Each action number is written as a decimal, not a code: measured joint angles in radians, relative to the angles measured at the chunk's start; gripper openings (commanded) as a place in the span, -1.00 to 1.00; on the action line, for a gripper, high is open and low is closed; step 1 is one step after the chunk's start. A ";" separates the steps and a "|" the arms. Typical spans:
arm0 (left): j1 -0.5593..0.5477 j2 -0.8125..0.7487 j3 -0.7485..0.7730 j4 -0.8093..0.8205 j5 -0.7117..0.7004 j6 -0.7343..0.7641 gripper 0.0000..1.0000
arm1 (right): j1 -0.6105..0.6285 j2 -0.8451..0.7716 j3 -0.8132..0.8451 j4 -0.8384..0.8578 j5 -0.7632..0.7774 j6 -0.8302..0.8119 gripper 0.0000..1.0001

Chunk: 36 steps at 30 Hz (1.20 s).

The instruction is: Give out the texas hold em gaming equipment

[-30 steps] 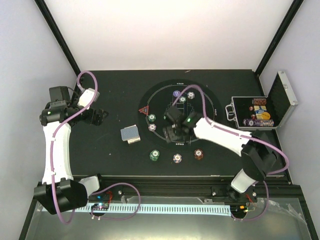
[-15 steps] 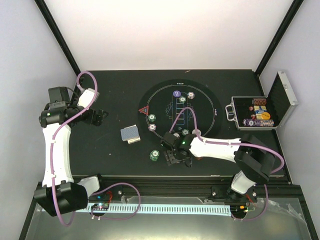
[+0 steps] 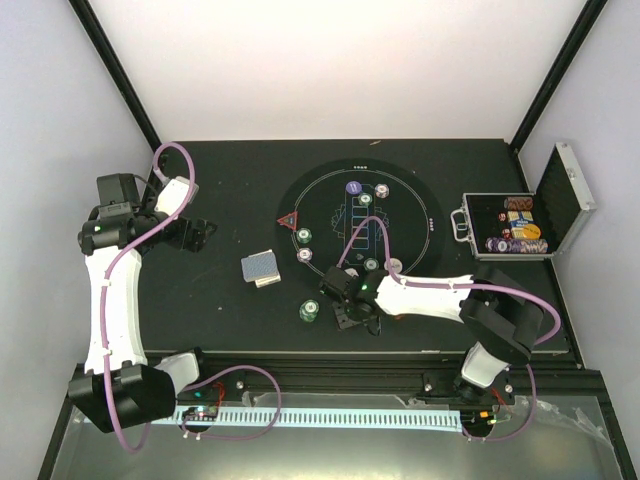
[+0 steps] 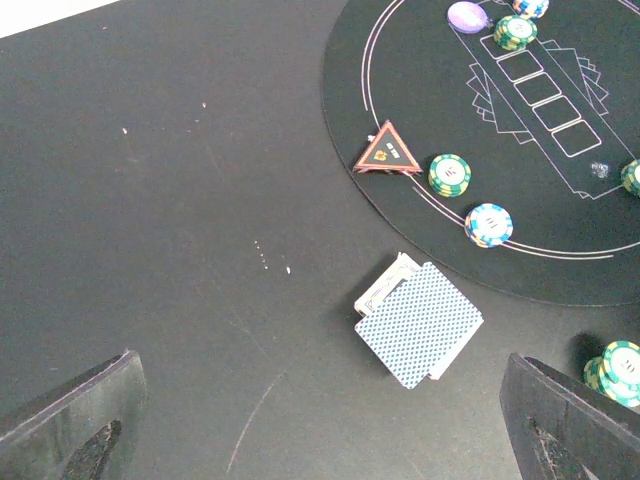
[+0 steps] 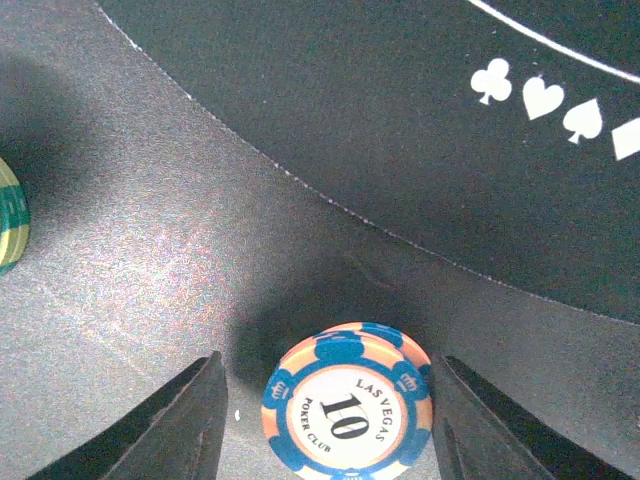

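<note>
Left pincer (image 4: 320, 425) spread wide; right pincer (image 5: 330, 410) low, jaws partly apart.

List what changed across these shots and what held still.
The right pincer swung from over the middle of the round mat toward the near edge and came down around the chip marked 10; its jaws stand either side with gaps, so nothing is gripped yet. The left pincer, open, the card deck, the red triangle and the silver case stayed put.
</note>
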 measured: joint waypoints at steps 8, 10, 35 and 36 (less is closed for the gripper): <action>0.000 0.000 0.000 0.000 0.000 0.000 0.98 | 0.000 0.000 0.000 0.000 0.007 0.005 0.04; 0.000 0.000 0.000 0.000 0.000 0.000 0.98 | 0.000 0.000 0.000 -0.001 0.011 0.005 0.04; 0.000 0.000 0.000 0.000 0.000 0.000 0.97 | 0.000 -0.011 0.019 -0.069 0.050 -0.011 -0.23; 0.000 0.000 0.000 0.000 0.000 0.000 0.97 | 0.000 -0.016 0.025 -0.074 0.053 -0.011 -0.24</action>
